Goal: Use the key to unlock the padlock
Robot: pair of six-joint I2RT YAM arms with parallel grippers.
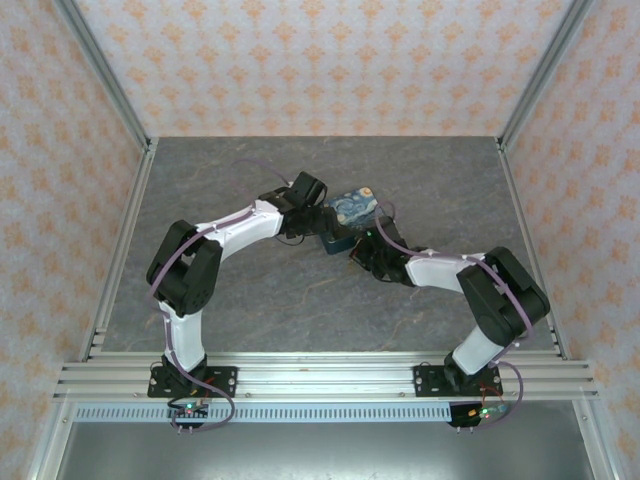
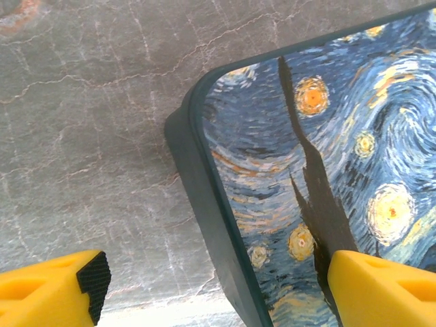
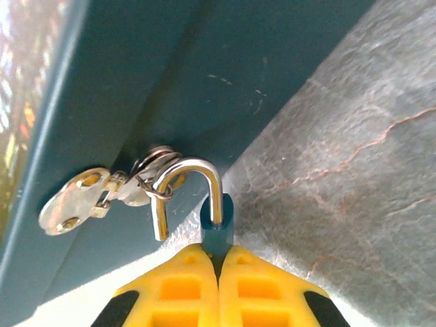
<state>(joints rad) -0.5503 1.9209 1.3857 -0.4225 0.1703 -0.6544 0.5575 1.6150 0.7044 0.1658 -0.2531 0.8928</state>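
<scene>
Pinching the smooth teal padlock (image 3: pixel 216 228) tight with the right gripper (image 3: pixel 219 262).
Straddling the swirl-printed box (image 2: pixel 327 136) at its rounded corner, left gripper (image 2: pixel 218 276) spread wide.

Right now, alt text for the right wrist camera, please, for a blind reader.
The yellow right claw is shut on a tiny teal-blue padlock whose thin silver shackle arches up, one leg ending free, with the box's silver latch hooked on it. Behind stands a dark-teal box wall; grey marble table lies to the right.
</scene>
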